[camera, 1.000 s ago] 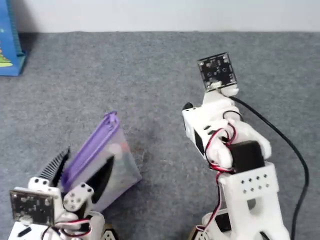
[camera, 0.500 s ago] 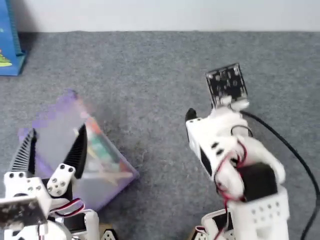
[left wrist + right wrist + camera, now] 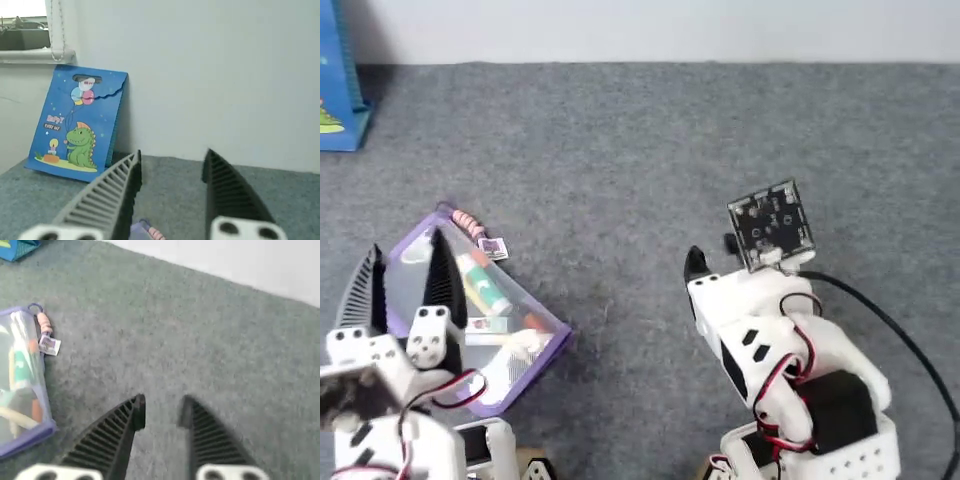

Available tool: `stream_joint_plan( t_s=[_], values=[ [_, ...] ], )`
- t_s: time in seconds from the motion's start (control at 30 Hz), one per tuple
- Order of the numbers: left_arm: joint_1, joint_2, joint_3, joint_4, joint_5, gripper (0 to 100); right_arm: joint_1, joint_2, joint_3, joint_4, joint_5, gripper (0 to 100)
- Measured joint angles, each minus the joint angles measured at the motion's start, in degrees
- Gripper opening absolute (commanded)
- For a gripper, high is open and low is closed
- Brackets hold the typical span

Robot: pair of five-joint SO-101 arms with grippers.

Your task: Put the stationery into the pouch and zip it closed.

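Left tool (image 3: 404, 246) hangs half open and empty right over the clear, purple-edged pouch (image 3: 515, 325), which lies flat on the grey worktop (image 3: 620, 140) with the stationery (image 3: 482, 287) inside, its zip edge running diagonally from the beaded zip pull (image 3: 470, 222) at the far corner. Right tool (image 3: 162, 405), part open and empty, sits well apart to the right, so the left arm is nearer. Its wrist view shows the pull at the pouch's far end, while the left wrist view looks past to a blue gift bag (image 3: 77, 125); whether the zip is shut is unclear.
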Motion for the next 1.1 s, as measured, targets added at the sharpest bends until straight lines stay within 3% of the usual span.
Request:
stream_joint_plan(
  t_s=[0.23, 0.5, 0.77, 1.1],
  values=[
    [10.2, 0.09, 10.99, 0.7, -7.21, 1, 0.0, -5.63, 12.66, -5.54, 0.0, 0.9],
    [19.08, 0.18, 21.1, 0.97, -8.53, 2, 4.92, -18.99, 30.42, -13.19, 0.0, 0.9],
    [21.19, 0.44, 26.55, 0.97, -8.53, 2, 8.35, -36.13, 46.42, -15.12, 0.0, 0.9],
    [21.1, 1.05, 37.98, 0.79, -8.44, 1, 8.26, -36.13, 55.38, -15.12, 0.0, 1.3]
  ],
)
